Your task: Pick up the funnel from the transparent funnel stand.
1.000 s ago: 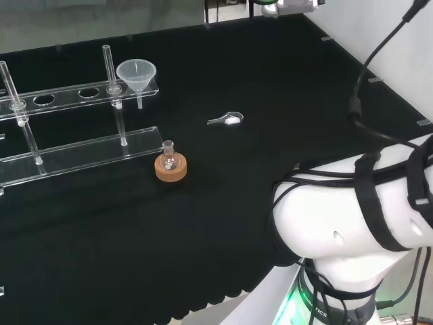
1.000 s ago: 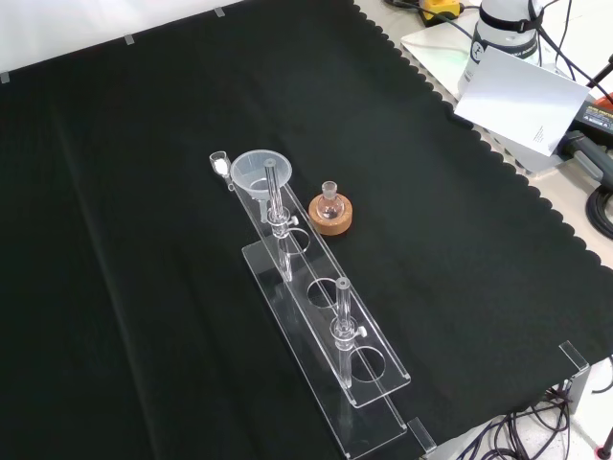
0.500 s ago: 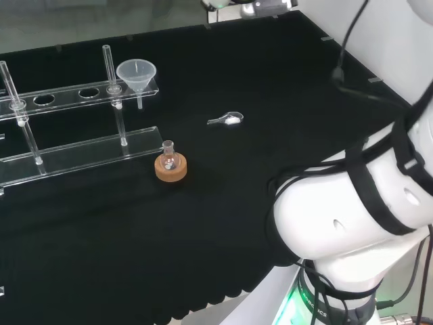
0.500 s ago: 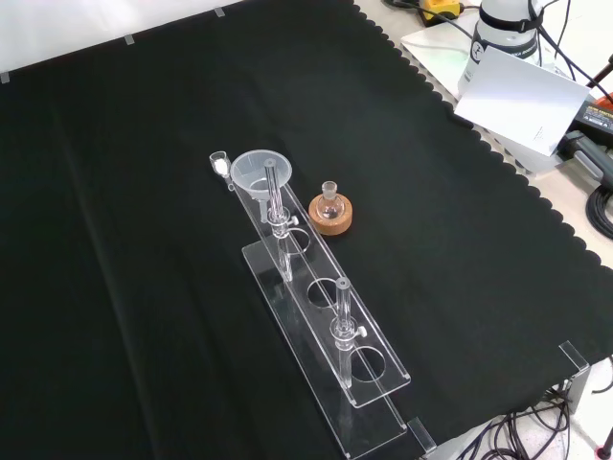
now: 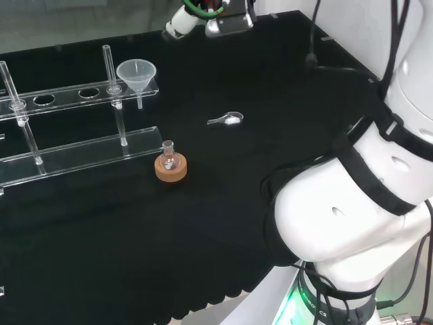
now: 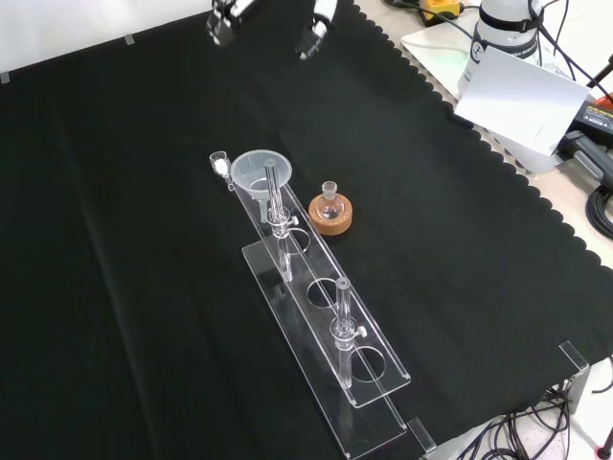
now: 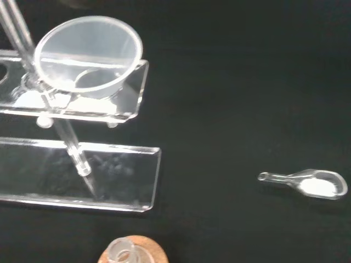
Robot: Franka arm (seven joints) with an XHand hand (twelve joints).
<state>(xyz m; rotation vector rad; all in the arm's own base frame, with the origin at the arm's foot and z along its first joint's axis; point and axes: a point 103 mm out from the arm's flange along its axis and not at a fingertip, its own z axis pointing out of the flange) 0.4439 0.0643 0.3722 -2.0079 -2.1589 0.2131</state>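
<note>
One clear conical funnel (image 7: 88,55) shows you its open mouth in the wrist view. It sits upright, stem down, in the transparent funnel stand (image 6: 316,316). The black and white hand (image 6: 225,11) is set wide open.

On the black cloth there stood one clear funnel (image 5: 137,73), one transparent funnel stand (image 5: 81,152) with two upright posts, one small glass flask (image 5: 168,155) on one cork ring (image 5: 170,169), and one small clear scoop (image 5: 226,120) holding white powder

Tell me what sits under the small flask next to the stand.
A cork ring holds the small flask upright on the black cloth. The ring hides the flask's underside, and whether it contains anything cannot be told.
</note>
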